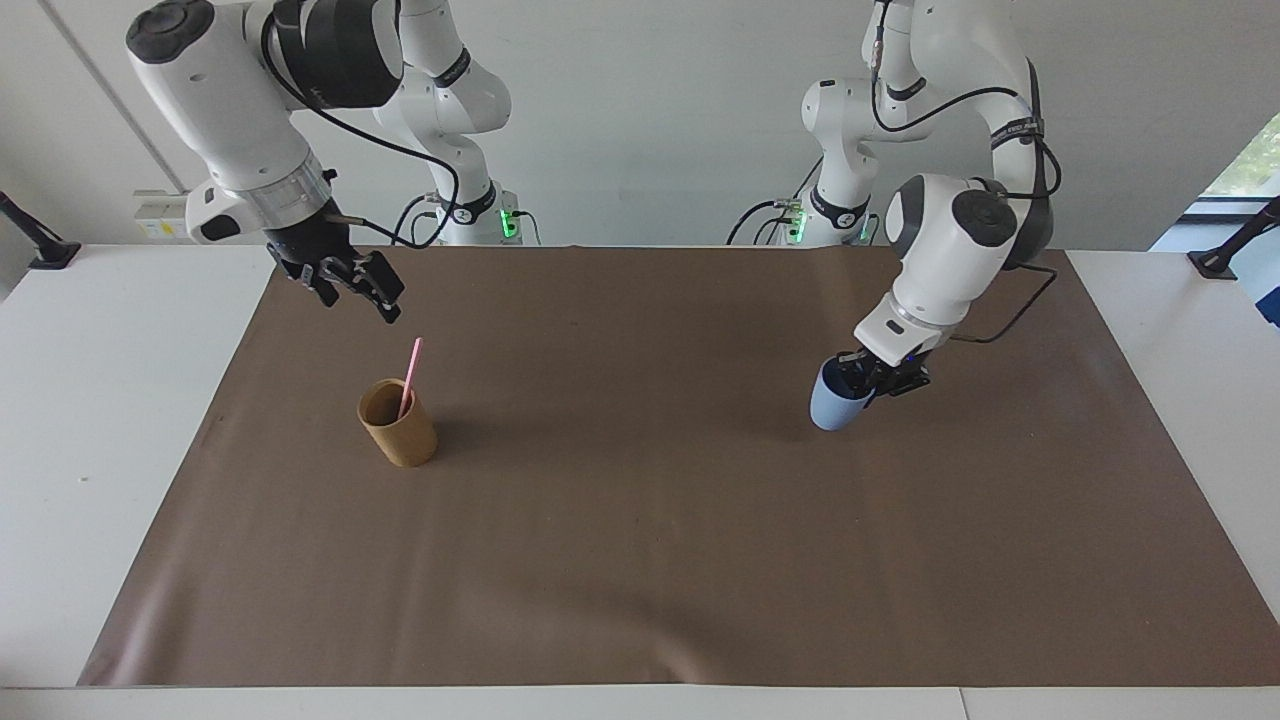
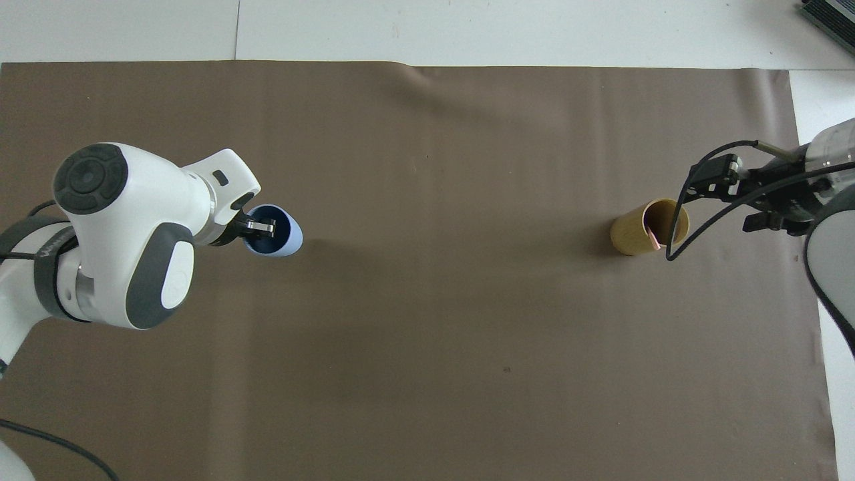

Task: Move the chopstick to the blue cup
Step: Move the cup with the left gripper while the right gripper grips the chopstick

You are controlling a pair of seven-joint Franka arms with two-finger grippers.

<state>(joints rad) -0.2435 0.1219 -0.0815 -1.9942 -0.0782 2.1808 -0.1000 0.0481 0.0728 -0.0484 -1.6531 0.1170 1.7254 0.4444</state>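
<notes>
brown mat (image 1: 640, 560) covers table | left gripper (image 1: 868, 378) pinches rim of tilted blue cup (image 1: 828, 405), lifted over mat | right gripper (image 1: 350, 285) fingers spread, over mat near tan cup (image 1: 398, 423) | chopstick (image 1: 408, 376) leans in tan cup | risk: rim pinch is shallow, cup may slip or turn

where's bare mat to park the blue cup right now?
Widest bare patch: the brown mat between the tan cup and the blue cup, plus the whole strip farther from the robots. Crowded: around the tan cup, where the chopstick sticks up and the right gripper hangs. The left gripper holds the blue cup.
</notes>
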